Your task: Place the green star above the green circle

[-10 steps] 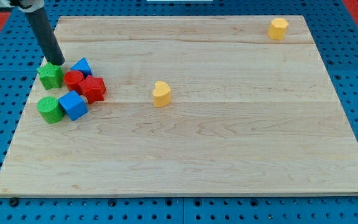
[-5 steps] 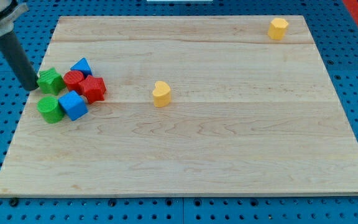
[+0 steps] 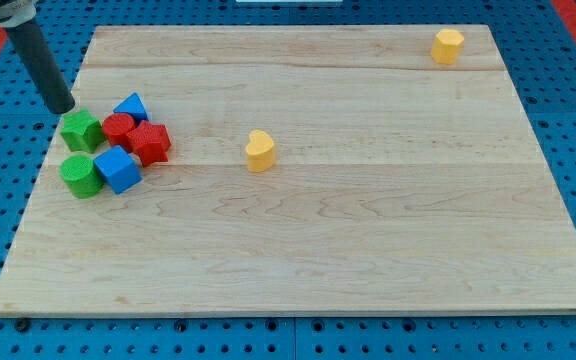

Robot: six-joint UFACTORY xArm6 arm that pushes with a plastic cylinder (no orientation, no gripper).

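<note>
Pale wooden counter [image 3: 368,220] carries two green, two red, two blue, two yellow blocks. Green star [image 3: 81,130] sits above green circle [image 3: 80,175]. My tip [image 3: 61,108] hovers just upper-left of the star; no gripper fitted.

Eight blocks sit on the wooden board [image 3: 298,230]. Two are green: a star [image 3: 82,130] and a circle [image 3: 80,175]. Two are red [image 3: 118,127] [image 3: 149,143], two blue [image 3: 131,107] [image 3: 118,169], and two yellow [image 3: 260,151] [image 3: 447,45].
</note>
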